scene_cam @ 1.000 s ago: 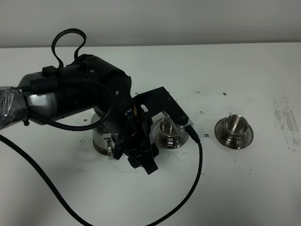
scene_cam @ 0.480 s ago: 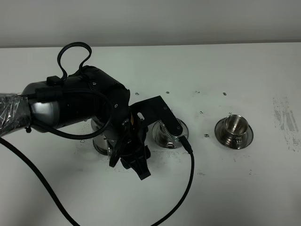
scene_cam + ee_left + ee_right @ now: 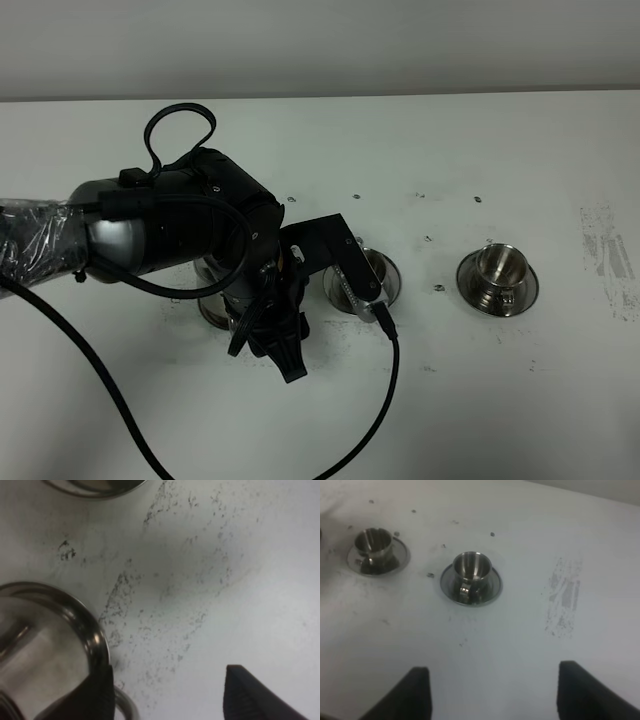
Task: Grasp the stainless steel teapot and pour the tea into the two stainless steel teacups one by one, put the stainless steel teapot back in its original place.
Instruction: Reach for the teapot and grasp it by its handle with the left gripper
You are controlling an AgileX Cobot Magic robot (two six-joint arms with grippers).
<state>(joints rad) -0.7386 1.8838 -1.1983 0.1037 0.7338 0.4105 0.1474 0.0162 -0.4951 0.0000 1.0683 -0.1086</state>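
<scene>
Well, the left claw (image 3: 167,685) stood open, one finger just beside the teapot (image 3: 45,650), which sat under that arm, left of the cups (image 3: 498,278). I judged it should straddle the loop handle (image 3: 127,707) squarely before closing. The right claw (image 3: 492,690) hung open.

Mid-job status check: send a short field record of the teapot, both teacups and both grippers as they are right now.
teapot: stainless steel teapot not gripped, mostly hidden under the left arm in the high view
left gripper: open, one finger right beside the teapot
right gripper: open, holding nothing, above bare table
teacup nearest teapot: upright on its saucer
far teacup: upright on its saucer
tea in teacups: cannot tell
</scene>
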